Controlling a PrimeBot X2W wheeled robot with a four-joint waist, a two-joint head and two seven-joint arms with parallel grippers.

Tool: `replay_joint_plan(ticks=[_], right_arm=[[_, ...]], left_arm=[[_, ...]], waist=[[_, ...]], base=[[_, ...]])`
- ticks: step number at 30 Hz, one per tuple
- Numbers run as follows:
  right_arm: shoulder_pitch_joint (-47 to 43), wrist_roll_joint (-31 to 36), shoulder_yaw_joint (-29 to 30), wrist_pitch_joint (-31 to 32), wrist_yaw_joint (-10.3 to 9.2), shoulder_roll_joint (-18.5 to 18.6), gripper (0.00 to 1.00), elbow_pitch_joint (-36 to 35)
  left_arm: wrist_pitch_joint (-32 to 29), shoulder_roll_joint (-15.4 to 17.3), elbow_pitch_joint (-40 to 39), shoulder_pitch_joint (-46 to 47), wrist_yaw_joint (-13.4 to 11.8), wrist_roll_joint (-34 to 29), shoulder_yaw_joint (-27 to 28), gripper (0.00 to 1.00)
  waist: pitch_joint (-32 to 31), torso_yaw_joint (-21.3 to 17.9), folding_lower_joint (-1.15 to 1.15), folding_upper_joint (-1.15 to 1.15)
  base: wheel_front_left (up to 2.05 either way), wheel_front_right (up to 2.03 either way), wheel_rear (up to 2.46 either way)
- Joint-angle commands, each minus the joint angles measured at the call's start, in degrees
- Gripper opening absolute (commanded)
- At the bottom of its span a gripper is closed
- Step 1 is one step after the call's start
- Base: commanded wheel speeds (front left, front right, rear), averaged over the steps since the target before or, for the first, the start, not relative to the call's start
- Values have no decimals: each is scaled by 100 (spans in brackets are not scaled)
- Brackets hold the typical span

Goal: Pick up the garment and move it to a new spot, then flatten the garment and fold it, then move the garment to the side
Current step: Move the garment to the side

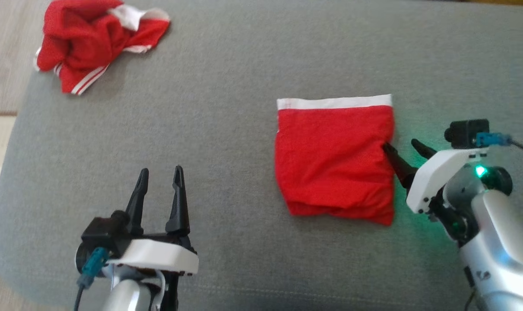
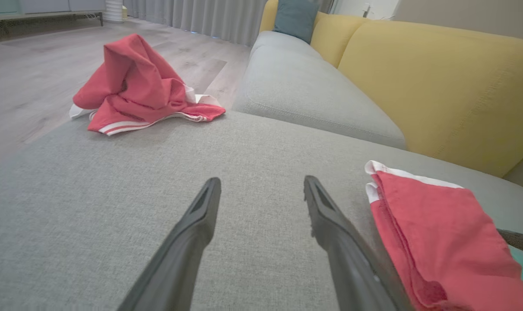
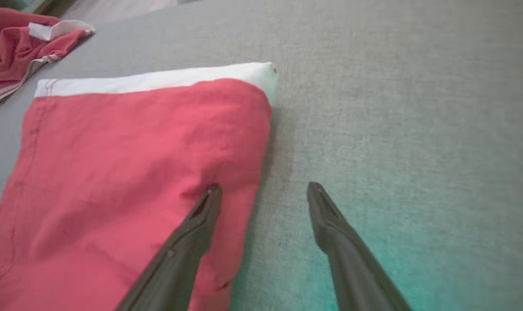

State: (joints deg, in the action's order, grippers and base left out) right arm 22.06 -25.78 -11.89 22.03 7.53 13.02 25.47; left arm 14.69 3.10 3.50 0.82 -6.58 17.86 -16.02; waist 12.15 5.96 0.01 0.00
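Left gripper [image 1: 161,169] [image 2: 262,180]: near left, low over the grey seat cushion [image 1: 226,129] [image 2: 114,194], the two dark fingers spread wide apart, and nothing between them!

Right gripper [image 1: 398,144] [image 3: 264,185]: over on the near right, claw wide and empty, pointing in at the cloth from the right side.

Right gripper's fingers: one tip [image 3: 211,192] sits right at the cloth's right edge, over red fabric. The other [image 3: 315,190] is over bare cushion just beside it. Whether the first tip presses down, I cannot tell.

Green light [image 1: 480,171]: glowing on the right wrist, throwing a green tint on the cushion near that arm.

Folded red garment [image 1: 334,160] [image 2: 442,233] [image 3: 127,164]: there it is, right of centre on the cushion, lying flat in a neat, roughly square stack, layers showing along the near edge.

White band [image 1: 334,102] [image 3: 157,80]: runs along the folded garment's far edge.

Crumpled red garment [image 1: 93,39] [image 2: 136,86] [image 3: 11,47]: far left corner of the cushion, bunched in a heap, white stripes showing, well apart from the folded one.

Wood floor [image 2: 28,77]: beyond the cushion's left edge.

Yellow sofa back [image 2: 438,86]: rises behind on the far side.

Teal pillow [image 2: 296,17]: propped at the sofa's far end.

Grey curtain [image 2: 201,17]: hangs farthest back.
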Motion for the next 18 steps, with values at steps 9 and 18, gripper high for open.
replay_joint_plan(ticks=[9,18], right_arm=[[467,-561,-551,340,-4,337,53,193],[537,-804,-862,118,-4,419,0,364]], left_arm=[[30,-22,-230,327,-27,21,137,100],[30,-23,-197,233,-6,-73,115,100]], waist=[[343,302,-1,0],[228,171,-1,0]], base=[[0,0,0],[0,0,0]])
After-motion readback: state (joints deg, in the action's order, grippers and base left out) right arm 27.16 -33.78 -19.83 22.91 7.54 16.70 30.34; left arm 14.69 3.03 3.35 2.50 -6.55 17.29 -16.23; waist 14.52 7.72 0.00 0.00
